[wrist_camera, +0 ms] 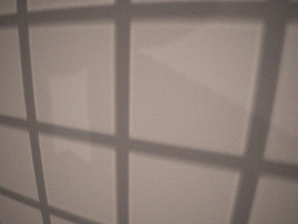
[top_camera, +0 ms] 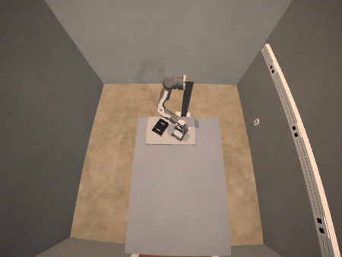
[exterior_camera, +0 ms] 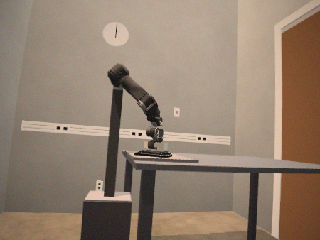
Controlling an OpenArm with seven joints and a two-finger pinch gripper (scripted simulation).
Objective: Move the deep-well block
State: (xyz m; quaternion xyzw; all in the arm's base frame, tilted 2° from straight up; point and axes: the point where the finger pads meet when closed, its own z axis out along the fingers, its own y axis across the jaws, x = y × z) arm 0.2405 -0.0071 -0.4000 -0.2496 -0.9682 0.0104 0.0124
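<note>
Gripper (exterior_camera: 155, 143): closed on the deep-well block (top_camera: 180, 131), raised just above a nest (exterior_camera: 153, 153). Advice: keep level over this nest, N2; align cut-off corner with A1, lower squarely.

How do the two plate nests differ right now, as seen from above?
The left-hand nest in the top view lies uncovered, a dark plate showing in full; the right-hand nest is mostly hidden under the pale block and the claw, which is shut on that block. The exterior view shows the block raised off the nest. Both nests sit on the same light mat near the arm's base.
</note>
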